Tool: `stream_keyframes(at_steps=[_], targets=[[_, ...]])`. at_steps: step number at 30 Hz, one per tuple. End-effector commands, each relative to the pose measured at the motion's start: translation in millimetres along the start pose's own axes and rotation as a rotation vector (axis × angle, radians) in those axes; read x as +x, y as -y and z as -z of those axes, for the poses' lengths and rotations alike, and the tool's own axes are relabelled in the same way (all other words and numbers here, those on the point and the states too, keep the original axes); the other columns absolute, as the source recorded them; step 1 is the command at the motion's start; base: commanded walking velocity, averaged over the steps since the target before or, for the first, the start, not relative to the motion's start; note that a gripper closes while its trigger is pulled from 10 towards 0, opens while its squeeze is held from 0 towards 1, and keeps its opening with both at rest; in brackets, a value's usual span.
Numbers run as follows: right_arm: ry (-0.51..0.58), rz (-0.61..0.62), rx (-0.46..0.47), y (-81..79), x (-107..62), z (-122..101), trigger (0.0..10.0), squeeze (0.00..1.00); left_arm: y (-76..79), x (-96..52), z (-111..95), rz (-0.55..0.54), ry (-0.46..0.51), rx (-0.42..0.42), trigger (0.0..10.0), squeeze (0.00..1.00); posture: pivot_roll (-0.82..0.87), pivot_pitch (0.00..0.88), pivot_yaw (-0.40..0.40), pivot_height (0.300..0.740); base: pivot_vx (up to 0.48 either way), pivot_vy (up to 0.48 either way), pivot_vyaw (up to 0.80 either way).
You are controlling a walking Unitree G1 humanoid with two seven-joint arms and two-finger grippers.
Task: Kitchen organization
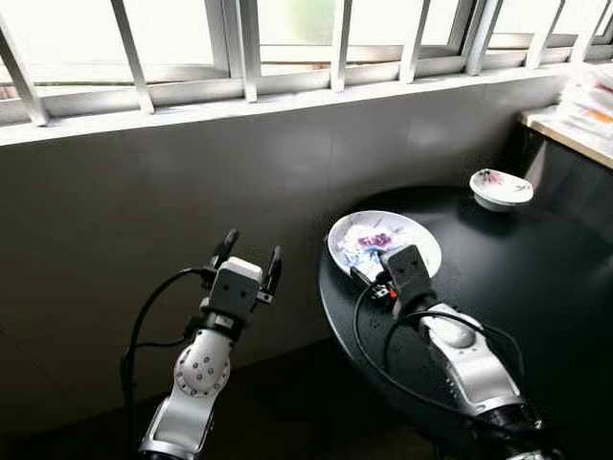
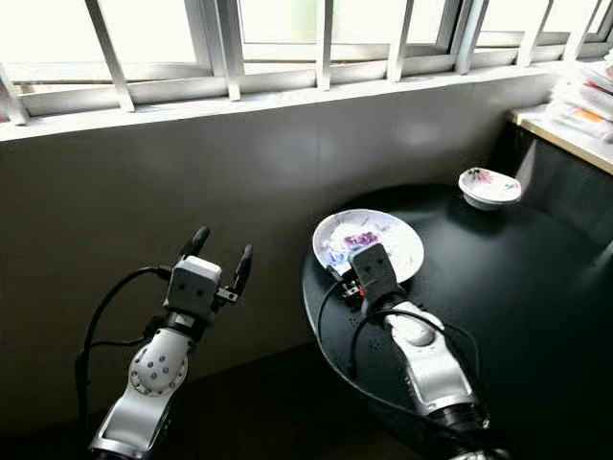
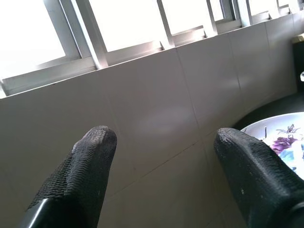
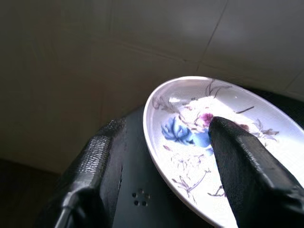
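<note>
Your right gripper (image 1: 369,271) has its jaws spread astride the near rim of the floral plate (image 1: 412,235) on the round black bench (image 1: 556,278). Your left gripper (image 1: 249,257) hovers off the bench beside the tiled wall (image 1: 192,201), jaws open and empty.

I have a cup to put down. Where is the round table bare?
Bare: the dark table between the floral plate and the small bowl, and its near right side. Crowded: the left edge, where the right gripper straddles the plate's rim.

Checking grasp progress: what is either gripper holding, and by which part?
Right gripper straddles the flowered plate's near rim, fingers apart, not closed. Left gripper holds nothing.
</note>
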State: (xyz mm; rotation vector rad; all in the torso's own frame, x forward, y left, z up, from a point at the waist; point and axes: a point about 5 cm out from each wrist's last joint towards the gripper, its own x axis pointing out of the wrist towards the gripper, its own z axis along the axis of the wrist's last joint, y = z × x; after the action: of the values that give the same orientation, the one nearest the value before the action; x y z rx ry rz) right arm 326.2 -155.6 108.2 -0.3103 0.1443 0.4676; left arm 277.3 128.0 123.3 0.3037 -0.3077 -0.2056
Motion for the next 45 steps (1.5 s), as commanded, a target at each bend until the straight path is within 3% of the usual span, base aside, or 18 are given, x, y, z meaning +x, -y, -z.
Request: stream_keyframes(at_steps=[1, 3, 7, 10, 18, 22, 26, 30, 39, 40, 41, 45], targets=[[-0.041, -0.022, -0.01, 9.4, 0.9, 2.4, 10.0, 0.0, 2.1, 1.0, 1.4, 0.01, -0.012, -0.006, 10.0, 0.0, 0.02, 0.0, -0.029, 0.74, 0.0, 0.0, 0.0], [-0.108, -0.085, -0.041, 22.4, 1.8, 6.9, 10.0, 0.0, 2.6, 1.4, 1.7, 0.011, -0.014, -0.008, 10.0, 0.0, 0.02, 0.0, -0.032, 0.74, 0.0, 0.0, 0.0], [-0.136, -0.199, -0.034, 24.6, 2.8, 8.6, 10.0, 0.0, 2.7, 1.5, 2.1, 0.009, -0.017, -0.01, 10.0, 0.0, 0.02, 0.0, -0.033, 0.74, 0.0, 0.0, 0.0], [-0.198, -0.181, -0.095, 35.8, 7.5, 14.4, 10.0, 0.0, 3.6, 1.6, 2.0, 0.012, -0.017, -0.01, 10.0, 0.0, 0.04, 0.0, -0.039, 0.74, 0.0, 0.0, 0.0], [-0.247, -0.224, -0.082, 44.6, 11.2, 15.2, 10.0, 0.0, 1.8, -0.4, 3.2, 0.008, -0.026, -0.008, 10.0, 0.0, 0.04, 0.0, -0.037, 0.74, 0.0, 0.0, 0.0], [-0.267, -0.212, -0.132, 49.8, 13.2, 13.7, 10.0, 0.0, 2.5, -1.0, 3.8, 0.012, -0.029, -0.008, 10.0, 0.0, 0.05, 0.0, -0.037, 0.74, 0.0, 0.0, 0.0], [-0.3, -0.224, -0.122, 50.6, 13.6, 16.3, 10.0, 0.0, 2.5, -1.7, 4.6, 0.013, -0.035, -0.008, 10.0, 0.0, 0.05, 0.0, -0.037, 0.74, 0.0, 0.0, 0.0], [-0.335, -0.208, -0.025, 50.4, 11.5, 25.1, 10.0, 0.0, 3.1, -2.5, 5.3, 0.015, -0.041, -0.008, 10.0, 0.0, 0.06, 0.0, -0.041, 0.74, 0.0, 0.0, 0.0], [-0.415, -0.218, -0.026, 52.3, 1.0, 42.5, 10.0, 0.0, 2.9, -4.0, 7.0, 0.009, -0.052, -0.009, 10.0, 0.0, 0.06, 0.0, -0.044, 0.74, 0.0, 0.0, 0.0], [-0.421, -0.217, -0.029, 52.7, 0.3, 43.4, 2.7, 0.0, 3.2, -4.1, 7.2, 0.009, -0.053, -0.009, 10.0, 0.0, 0.06, 0.0, -0.044, 0.74, 0.0, 0.0, 0.0], [-0.418, -0.213, -0.036, 53.4, 0.0, 43.4, 0.0, 0.0, 3.4, -4.2, 7.3, 0.01, -0.054, -0.009, 10.0, 0.0, 0.06, 0.0, -0.044, 0.74, 0.0, 0.0, 0.0], [-0.438, -0.18, -0.103, 57.4, -0.5, 43.5, 0.0, 0.0, 3.3, -4.6, 7.6, 0.007, -0.055, -0.008, 10.0, 0.0, 0.06, 0.0, -0.043, 0.74, 0.0, 0.0, 0.0]])
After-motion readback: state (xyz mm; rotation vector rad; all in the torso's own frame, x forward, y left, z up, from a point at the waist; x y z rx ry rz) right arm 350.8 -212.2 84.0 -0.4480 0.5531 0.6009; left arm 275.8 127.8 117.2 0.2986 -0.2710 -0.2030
